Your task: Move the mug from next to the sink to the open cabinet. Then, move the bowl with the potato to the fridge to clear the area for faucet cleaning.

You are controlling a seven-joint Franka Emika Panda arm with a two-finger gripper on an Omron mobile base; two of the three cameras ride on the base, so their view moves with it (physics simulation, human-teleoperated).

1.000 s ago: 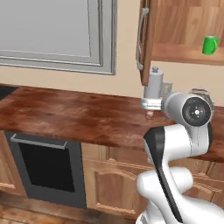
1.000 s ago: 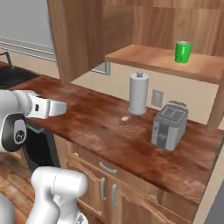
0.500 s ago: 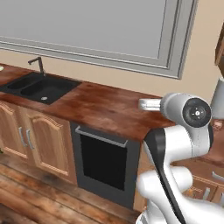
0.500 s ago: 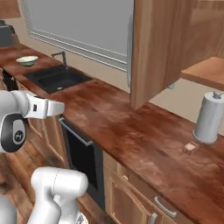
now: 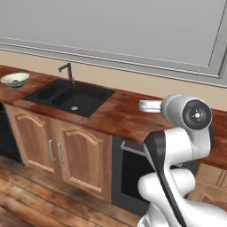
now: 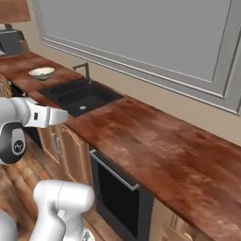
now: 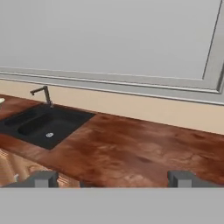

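Hand view, gripper (image 7: 112, 178) jaws spread wide and empty over glossy mottled brown counter (image 7: 131, 148), matte black rectangular sink (image 5: 69, 97), slim dark faucet (image 5: 68, 72), shallow round bowl (image 5: 15, 79) left of sink, potato (image 5: 16, 80) inside.

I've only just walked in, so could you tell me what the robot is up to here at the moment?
The robot is facing a wooden counter with nothing in its gripper, whose fingers stand wide open. Ahead to its left are the black sink and the faucet behind it. Past the sink, the bowl sits on the counter with a dark lump, apparently the potato, inside. The bowl is untouched, so moving it to the fridge remains to be done.
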